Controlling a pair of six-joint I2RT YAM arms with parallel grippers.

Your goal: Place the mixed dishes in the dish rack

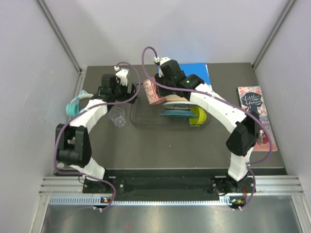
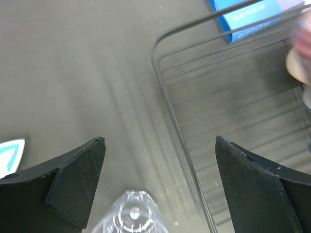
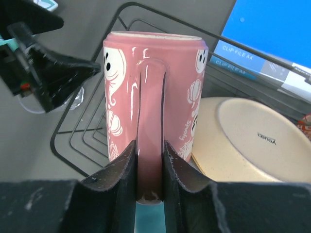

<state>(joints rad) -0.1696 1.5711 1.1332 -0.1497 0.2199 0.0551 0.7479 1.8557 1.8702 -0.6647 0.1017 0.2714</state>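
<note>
The black wire dish rack (image 1: 143, 115) stands mid-table. It holds the peach plate (image 1: 176, 103), the teal plate (image 1: 174, 114) and the yellow-green bowl (image 1: 198, 116). My right gripper (image 3: 149, 145) is shut on the handle of the pink mug (image 3: 154, 92) and holds it over the rack's left part (image 3: 77, 141), beside the peach plate's cream underside (image 3: 248, 141). The mug also shows in the top view (image 1: 154, 93). My left gripper (image 2: 159, 141) is open and empty at the rack's left rim (image 2: 165, 97). The clear cup (image 1: 117, 117) stands on the table just outside that rim and shows below my fingers (image 2: 131, 216).
Teal headphones (image 1: 75, 104) lie at the far left. A blue clip file (image 1: 201, 73) lies behind the rack, and a patterned book (image 1: 256, 116) lies at the right. Grey walls close in the table on both sides.
</note>
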